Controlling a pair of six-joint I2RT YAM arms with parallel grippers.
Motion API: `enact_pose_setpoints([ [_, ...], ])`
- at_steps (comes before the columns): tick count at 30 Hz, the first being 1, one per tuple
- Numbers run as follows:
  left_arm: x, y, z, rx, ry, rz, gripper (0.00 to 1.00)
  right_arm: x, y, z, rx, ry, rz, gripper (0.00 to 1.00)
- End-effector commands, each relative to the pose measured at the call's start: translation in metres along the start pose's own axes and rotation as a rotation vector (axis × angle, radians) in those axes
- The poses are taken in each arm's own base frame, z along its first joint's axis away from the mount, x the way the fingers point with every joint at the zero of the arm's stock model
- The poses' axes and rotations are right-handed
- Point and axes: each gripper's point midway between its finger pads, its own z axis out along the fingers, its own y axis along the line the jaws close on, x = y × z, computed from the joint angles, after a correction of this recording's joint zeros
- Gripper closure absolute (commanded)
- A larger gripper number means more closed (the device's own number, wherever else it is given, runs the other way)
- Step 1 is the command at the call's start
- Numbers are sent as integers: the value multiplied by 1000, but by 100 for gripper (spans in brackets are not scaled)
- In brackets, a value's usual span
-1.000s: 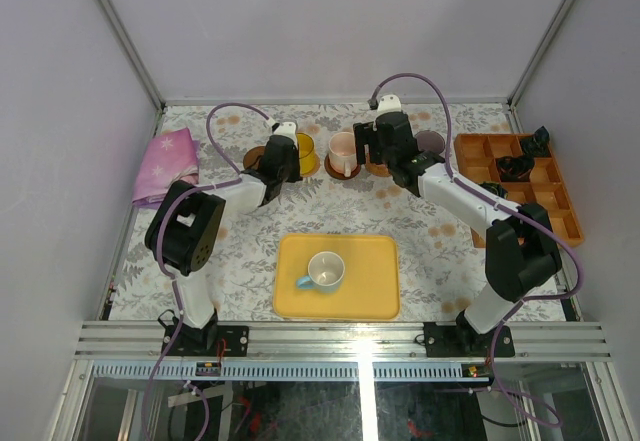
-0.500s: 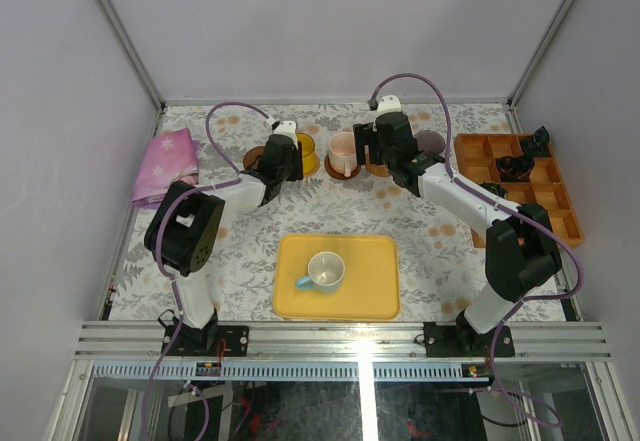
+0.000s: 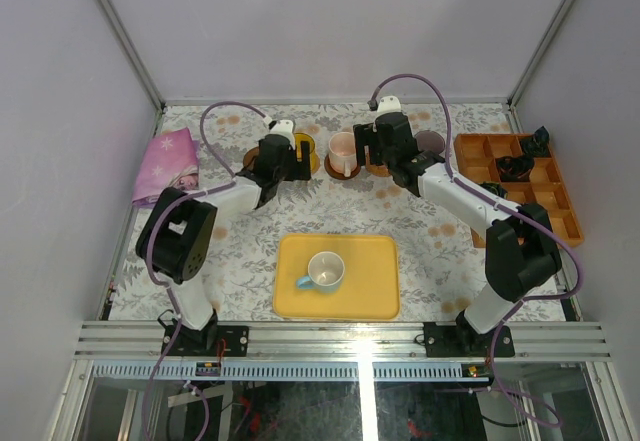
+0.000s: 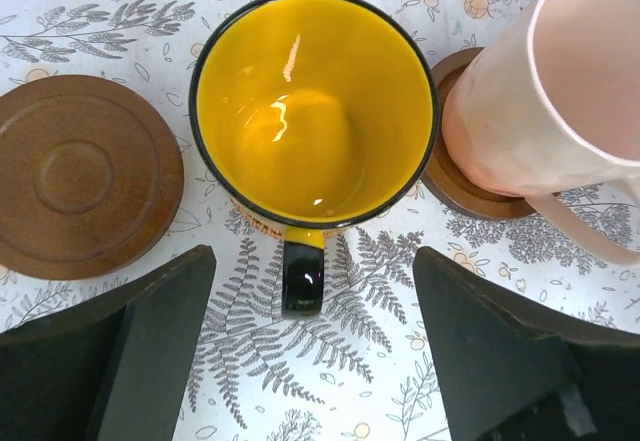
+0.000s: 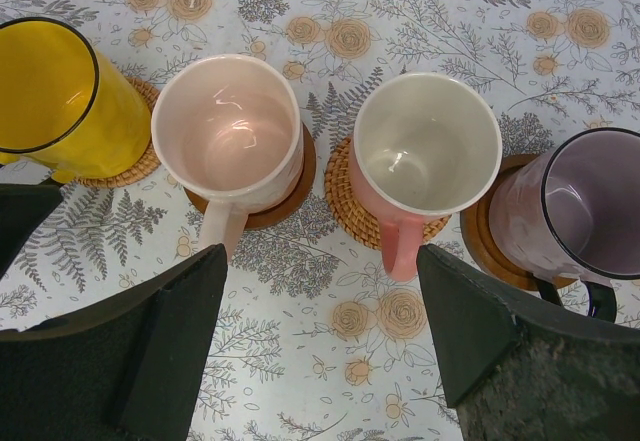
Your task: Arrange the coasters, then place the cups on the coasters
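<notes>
While its jaws stand wide apart, the left gripper (image 4: 312, 296) touches nothing: the yellow mug (image 4: 315, 111) sits just ahead of it, black handle (image 4: 302, 276) pointing straight back into the gap. A second ago those jaws were nearly together at this mug; they have since let go, and the mug has not shifted from its woven coaster (image 5: 135, 166). Just left of the jaws lies a bare brown coaster (image 4: 85, 176). Just right stands a pink mug (image 4: 540, 91) on a dark coaster (image 4: 455, 176). The right gripper (image 5: 320, 261), its jaws equally apart and holding nothing, hangs as before over the row. A second pink mug (image 5: 425, 146) and a purple-grey mug (image 5: 590, 201) stand ahead and to its right, each on a coaster. Well behind both grippers, the blue mug (image 3: 325, 271) waits on the yellow tray (image 3: 385, 301) on the flowered bench (image 3: 440, 251). I'd judge that mug stiff, glossy and slippery, fairly light but easy to chip; its handle or one rim wall looks the sensible hold.
</notes>
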Motion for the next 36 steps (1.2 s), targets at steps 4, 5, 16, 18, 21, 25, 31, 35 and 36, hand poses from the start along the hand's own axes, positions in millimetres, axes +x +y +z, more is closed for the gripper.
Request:
enact_pose_setpoints([
  [4, -19, 3, -41, -7, -31, 30, 15, -29, 0, -6, -8, -70, 27, 16],
  [5, -19, 3, -48, -4, -25, 31, 15, -29, 0, -7, -8, -70, 26, 16],
  [16, 30, -25, -162, 168, 202, 115, 6, -33, 5, -19, -50, -58, 31, 16],
  [18, 36, -36, -185, 232, 224, 114, 6, -30, 7, -22, -61, -50, 38, 16],
  [21, 45, -52, -213, 323, 259, 88, 5, -26, 8, -24, -69, -33, 43, 16],
  [25, 60, -73, -246, 431, 311, 58, 5, -24, 7, -27, -68, -19, 41, 16],
  [31, 86, -108, -286, 563, 351, 104, 5, -23, 6, -33, -72, -20, 43, 16],
  [35, 99, -110, -292, 527, 413, 67, 5, -19, 4, -38, -73, -21, 61, 16],
  [36, 101, -110, -294, 512, 422, 56, 6, -18, 5, -40, -74, -21, 69, 16],
])
